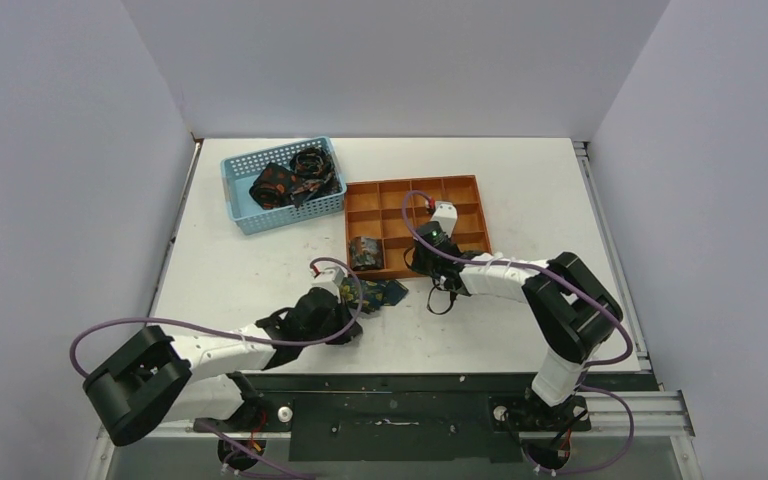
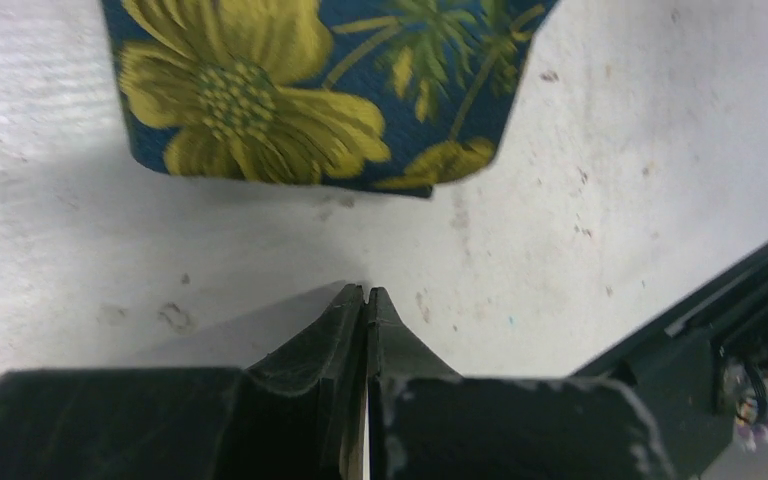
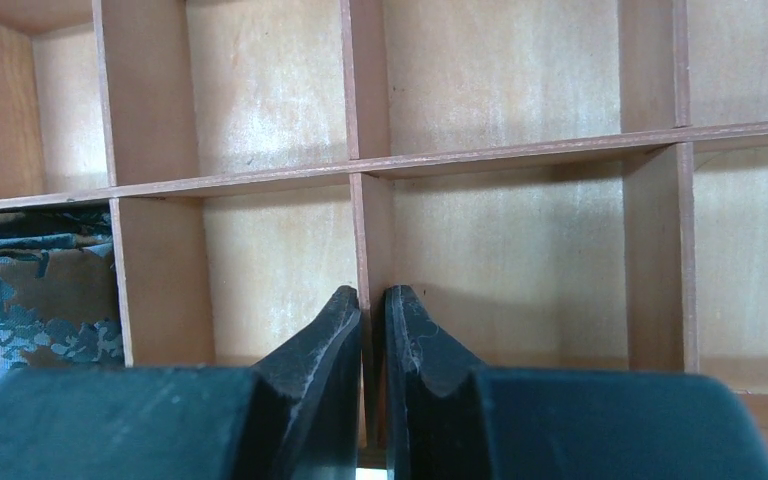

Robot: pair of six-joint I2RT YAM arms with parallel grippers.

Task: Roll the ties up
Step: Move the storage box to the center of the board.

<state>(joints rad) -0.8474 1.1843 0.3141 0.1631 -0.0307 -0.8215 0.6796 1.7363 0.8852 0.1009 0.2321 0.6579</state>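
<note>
The floral tie (image 1: 378,292) lies loose and flat on the counter (image 1: 530,190), just in front of the orange compartment tray (image 1: 415,181). One rolled tie (image 1: 365,252) sits in the tray's near-left compartment, and more ties (image 1: 295,180) are heaped in the blue mesh basket (image 1: 275,149).

Our left claw (image 2: 367,292) is closed, tips pressed together on nothing, and hovers just short of the tie's yellow-flowered end. Our right claw (image 3: 372,293) hangs over the tray, nearly closed and lined up with a divider. We cannot tell whether it pinches that wall.

As we judge it, the step in hand is starting a roll on the floral tie. To do it well, we should open the left claw, take the end squarely across its width, and fold it over tight. Each turn needs its edges aligned so the roll does not cone. The right claw could pin the free length and keep the fabric from sliding on the counter.
</note>
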